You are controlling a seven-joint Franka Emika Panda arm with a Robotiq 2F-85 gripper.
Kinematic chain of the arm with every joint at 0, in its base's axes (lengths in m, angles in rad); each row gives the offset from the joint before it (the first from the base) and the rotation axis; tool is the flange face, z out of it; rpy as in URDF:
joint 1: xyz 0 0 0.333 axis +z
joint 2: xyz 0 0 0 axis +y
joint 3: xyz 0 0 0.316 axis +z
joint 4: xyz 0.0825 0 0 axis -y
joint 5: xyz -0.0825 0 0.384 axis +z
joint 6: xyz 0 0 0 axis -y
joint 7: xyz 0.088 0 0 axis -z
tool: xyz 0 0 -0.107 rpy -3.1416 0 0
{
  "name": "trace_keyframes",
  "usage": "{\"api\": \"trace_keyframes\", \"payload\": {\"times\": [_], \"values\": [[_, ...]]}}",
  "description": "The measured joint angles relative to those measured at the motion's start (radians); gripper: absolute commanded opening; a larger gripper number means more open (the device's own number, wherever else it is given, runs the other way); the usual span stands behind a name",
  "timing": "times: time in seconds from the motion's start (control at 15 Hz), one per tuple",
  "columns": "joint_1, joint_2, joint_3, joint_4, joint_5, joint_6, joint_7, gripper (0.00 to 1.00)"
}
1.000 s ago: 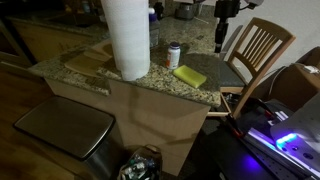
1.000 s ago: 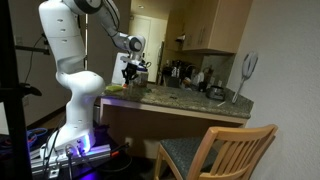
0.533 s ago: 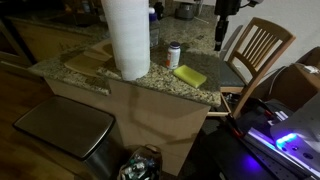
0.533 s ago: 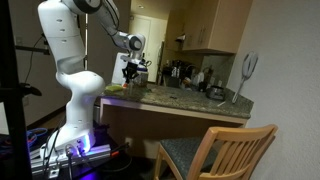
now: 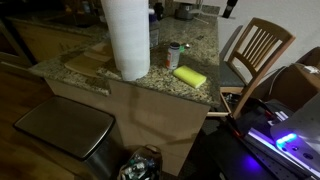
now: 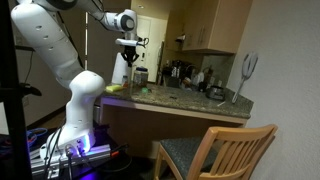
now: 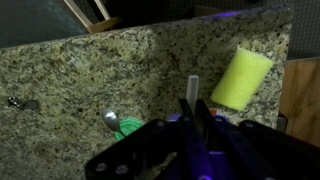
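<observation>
Granite-speckled countertop (image 7: 80,70) lies well below the black gripper (image 7: 193,102) — fingers closed on a thin white stick — so reaching the yellow rectangular sponge (image 7: 243,78) would call for opening and descending.

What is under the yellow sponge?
The yellow sponge lies flat on the granite countertop, near its edge. Nothing pokes out from beneath it; the stone it covers cannot be seen.

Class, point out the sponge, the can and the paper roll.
sponge (image 5: 189,76), in an exterior view, top face
can (image 5: 174,57), in an exterior view, side
paper roll (image 5: 126,40), in an exterior view, side
</observation>
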Motion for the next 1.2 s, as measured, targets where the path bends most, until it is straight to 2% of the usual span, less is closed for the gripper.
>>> {"api": "trace_keyframes", "payload": {"times": [0.47, 0.53, 0.73, 0.8, 1.0, 1.2], "values": [[0.020, 0.141, 0.015, -0.143, 0.007, 0.162, 0.018, 0.03], [0.020, 0.163, 0.015, -0.153, 0.011, 0.192, 0.022, 0.10], [0.020, 0.178, 0.015, -0.154, 0.012, 0.201, 0.022, 0.10], [0.020, 0.173, 0.015, -0.154, 0.012, 0.200, 0.022, 0.03], [0.020, 0.171, 0.015, -0.154, 0.012, 0.200, 0.022, 0.03], [0.025, 0.220, 0.019, -0.170, 0.013, 0.210, 0.022, 0.03]]}}
